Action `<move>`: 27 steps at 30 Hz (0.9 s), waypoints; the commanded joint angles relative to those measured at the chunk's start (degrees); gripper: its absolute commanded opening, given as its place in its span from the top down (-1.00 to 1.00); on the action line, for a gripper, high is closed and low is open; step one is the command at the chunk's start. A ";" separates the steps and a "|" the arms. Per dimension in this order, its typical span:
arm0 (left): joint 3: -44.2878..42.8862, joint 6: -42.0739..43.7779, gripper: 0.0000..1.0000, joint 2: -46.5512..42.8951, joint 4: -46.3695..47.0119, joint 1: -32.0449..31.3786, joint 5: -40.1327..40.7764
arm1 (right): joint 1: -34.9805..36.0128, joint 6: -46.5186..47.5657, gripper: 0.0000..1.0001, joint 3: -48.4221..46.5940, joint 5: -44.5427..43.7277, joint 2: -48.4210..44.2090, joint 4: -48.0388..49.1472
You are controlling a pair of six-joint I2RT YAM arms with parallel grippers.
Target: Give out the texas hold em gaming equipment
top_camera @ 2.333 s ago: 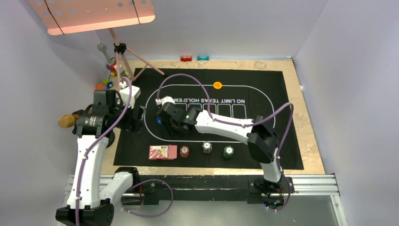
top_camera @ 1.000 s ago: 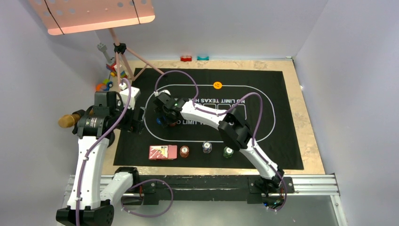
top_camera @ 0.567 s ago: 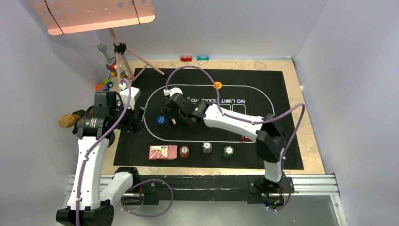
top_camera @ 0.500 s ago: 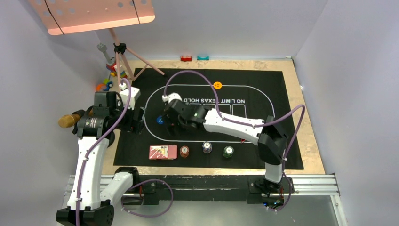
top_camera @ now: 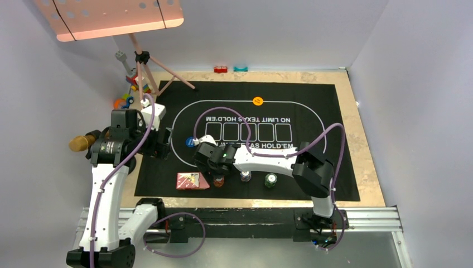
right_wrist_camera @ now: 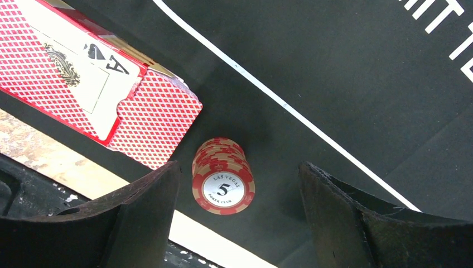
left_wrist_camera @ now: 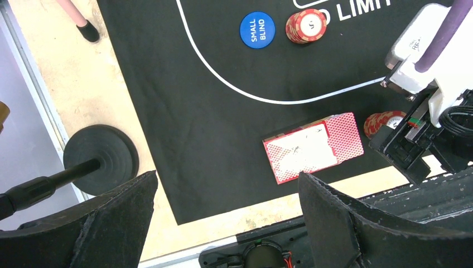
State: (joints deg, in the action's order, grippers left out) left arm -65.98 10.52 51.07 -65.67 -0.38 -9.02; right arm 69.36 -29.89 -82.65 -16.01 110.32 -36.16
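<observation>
The right gripper [right_wrist_camera: 223, 218] hangs over a red chip stack [right_wrist_camera: 223, 177] near the front edge of the black mat [top_camera: 312, 106], and its jaws are wide apart with the stack between them, not touching. The red card box [right_wrist_camera: 95, 84] lies just beside that stack. The left gripper [left_wrist_camera: 223, 223] is up high with its jaws wide apart and nothing in them, and below it the blue button [left_wrist_camera: 257, 30] sits just beside another red chip stack [left_wrist_camera: 305, 25].
</observation>
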 commanded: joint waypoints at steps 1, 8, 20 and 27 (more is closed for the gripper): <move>0.14 0.18 -0.99 -0.58 -0.06 0.20 -0.39 | 0.31 -1.63 -0.57 1.06 -0.41 -0.47 1.88; -0.44 0.36 -0.99 -0.31 -0.15 0.14 -0.26 | 0.55 -2.01 -0.40 2.68 0.91 0.40 3.18; -1.28 0.64 -0.99 0.00 -0.37 0.14 0.30 | 0.56 -1.75 -0.23 3.17 1.87 1.12 4.24; -1.14 0.90 -0.99 -0.03 -0.30 0.15 0.74 | 0.56 -1.84 0.02 3.78 2.52 0.94 4.52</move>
State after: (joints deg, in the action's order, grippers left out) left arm -65.98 10.74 51.24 -65.71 -0.38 -8.73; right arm 69.71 -31.00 -79.44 -13.82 111.37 -32.36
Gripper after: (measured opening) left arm 0.995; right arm 0.512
